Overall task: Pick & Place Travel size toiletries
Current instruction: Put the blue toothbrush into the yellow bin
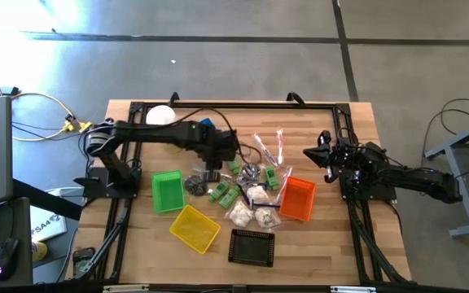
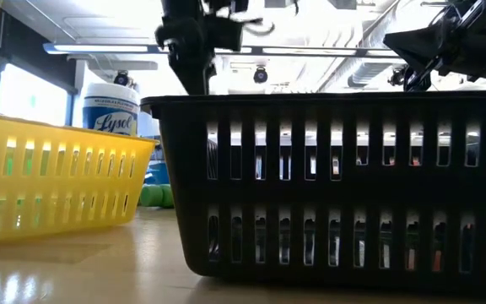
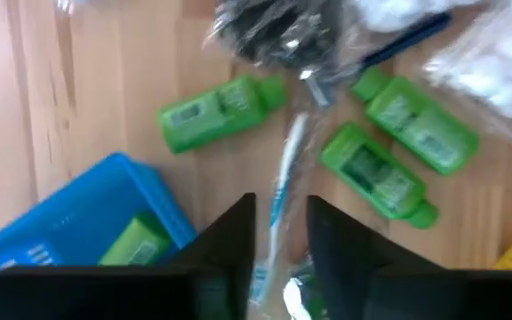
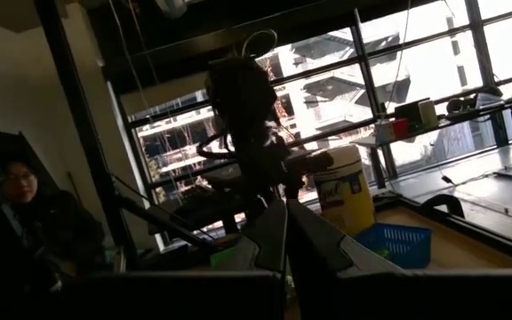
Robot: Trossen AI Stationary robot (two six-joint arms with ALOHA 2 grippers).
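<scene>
Across the middle of the wooden surface [image 1: 137, 236] you have the toiletries heaped between the green basket [image 1: 168, 191] and the orange basket [image 1: 299, 198]: in the left wrist view you can count three green bottles [image 3: 221, 111] lying loose, plus a fourth one inside the blue basket [image 3: 69, 222], one clear-wrapped toothbrush [image 3: 283, 182], a crinkly grey packet [image 3: 274, 31] and a white puffy packet [image 3: 483, 67]. Your left tool [image 3: 279, 236] hangs well above the pile with its fingers slightly parted, above the toothbrush; they do not touch it. Your right tool [image 1: 319, 153] waits fully closed and empty, raised by the surface's right edge. Nearer the front you have a yellow basket [image 1: 194, 227] and a black basket [image 2: 336, 181], which blocks most of the low view, and a Lysol wipes tub [image 2: 110, 107] stands at the back
</scene>
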